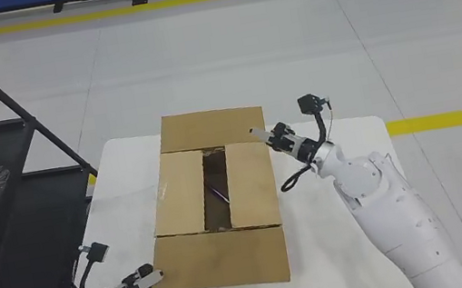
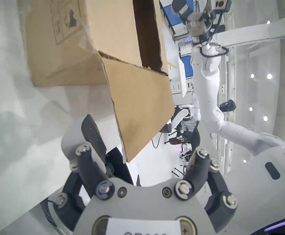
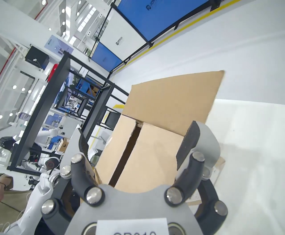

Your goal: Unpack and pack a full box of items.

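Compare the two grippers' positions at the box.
The left gripper is at the box's near-left corner, the right gripper at its far-right corner. The left gripper is by the outfolded near flap; the right gripper is by the outfolded far flap. Both have open fingers, holding nothing.

A white table (image 1: 119, 190) is flanked by a black metal frame (image 1: 30, 125); a yellow line (image 1: 452, 119) is painted on the floor.

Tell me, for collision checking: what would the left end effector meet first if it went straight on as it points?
Most likely the near flap of the box, whose corner sits between the fingers of the open left end effector; depth is hard to judge.
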Controlling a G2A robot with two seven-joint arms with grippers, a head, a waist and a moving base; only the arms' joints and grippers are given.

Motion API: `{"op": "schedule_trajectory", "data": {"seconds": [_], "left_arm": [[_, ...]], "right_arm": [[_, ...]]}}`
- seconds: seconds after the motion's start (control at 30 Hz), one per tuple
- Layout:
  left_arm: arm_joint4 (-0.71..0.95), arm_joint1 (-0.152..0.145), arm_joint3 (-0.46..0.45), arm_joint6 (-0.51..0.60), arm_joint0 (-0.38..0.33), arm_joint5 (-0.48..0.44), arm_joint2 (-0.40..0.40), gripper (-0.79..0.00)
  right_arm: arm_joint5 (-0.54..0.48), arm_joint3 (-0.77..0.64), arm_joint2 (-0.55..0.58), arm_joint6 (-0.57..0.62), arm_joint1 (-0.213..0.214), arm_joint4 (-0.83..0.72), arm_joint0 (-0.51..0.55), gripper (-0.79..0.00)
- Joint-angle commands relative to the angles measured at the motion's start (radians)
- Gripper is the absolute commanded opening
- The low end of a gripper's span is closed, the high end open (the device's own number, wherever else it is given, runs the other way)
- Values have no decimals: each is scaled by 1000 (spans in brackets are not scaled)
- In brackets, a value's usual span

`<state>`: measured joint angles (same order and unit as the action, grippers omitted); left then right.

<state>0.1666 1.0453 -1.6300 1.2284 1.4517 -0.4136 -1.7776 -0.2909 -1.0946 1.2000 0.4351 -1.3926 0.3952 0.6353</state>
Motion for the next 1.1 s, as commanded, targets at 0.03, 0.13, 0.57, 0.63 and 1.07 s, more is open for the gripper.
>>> {"op": "schedule_trajectory", "data": {"seconds": [0.03,0.13,0.57,0.63,1.07], "left_arm": [[11,-5,6,27,-1,-11,11,0],[57,-8,8,55,0,-14,19,0],[173,-19,5,47,-3,4,39,0],[179,-21,1,38,-3,4,44,0],[176,-22,-36,-141,-1,35,52,0]], "right_arm": [[14,98,-21,-41,-10,1,-53,0],[37,187,-59,-102,-26,23,-100,0],[-55,558,-168,-157,-115,-100,-280,0],[-84,603,-171,-138,-126,-131,-300,0],[-383,796,-63,173,-137,-484,-364,0]]}}
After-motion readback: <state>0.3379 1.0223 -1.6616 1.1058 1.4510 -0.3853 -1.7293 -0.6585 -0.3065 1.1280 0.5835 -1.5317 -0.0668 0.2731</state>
